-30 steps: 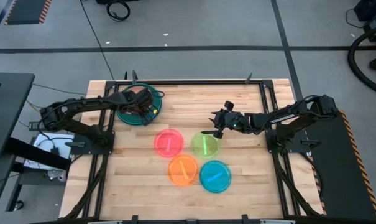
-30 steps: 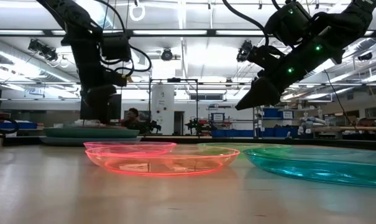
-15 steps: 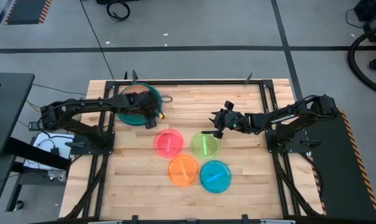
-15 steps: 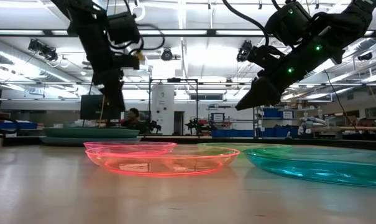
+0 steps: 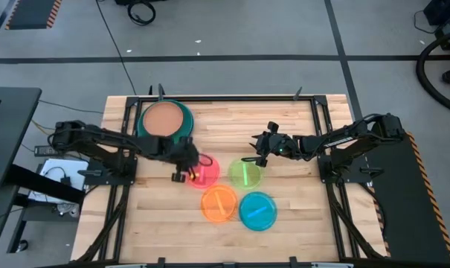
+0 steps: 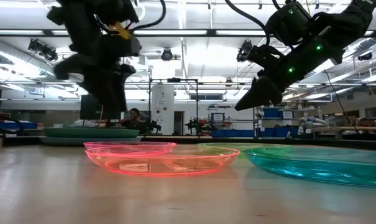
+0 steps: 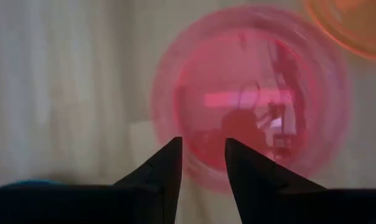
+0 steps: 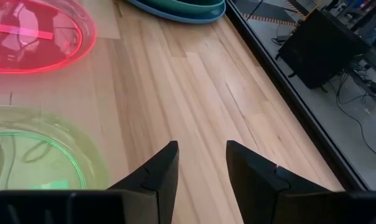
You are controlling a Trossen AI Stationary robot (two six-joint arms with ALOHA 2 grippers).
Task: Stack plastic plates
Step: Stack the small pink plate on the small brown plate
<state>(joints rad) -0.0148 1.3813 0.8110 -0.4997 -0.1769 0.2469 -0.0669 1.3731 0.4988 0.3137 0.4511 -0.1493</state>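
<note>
The left claw, its fingers slightly spread and gripping nothing, is hovering at the left edge of the small translucent pink plastic plate, while the stack topped by the tan round plate is sitting far-left on the wooden table. The thin, slick rim could slip or skate into the orange translucent plate. The right claw, also spread, is waiting beside the green translucent plate.

A grey concrete floor surrounds the wooden table; bright ceiling lights line the workshop behind.
</note>
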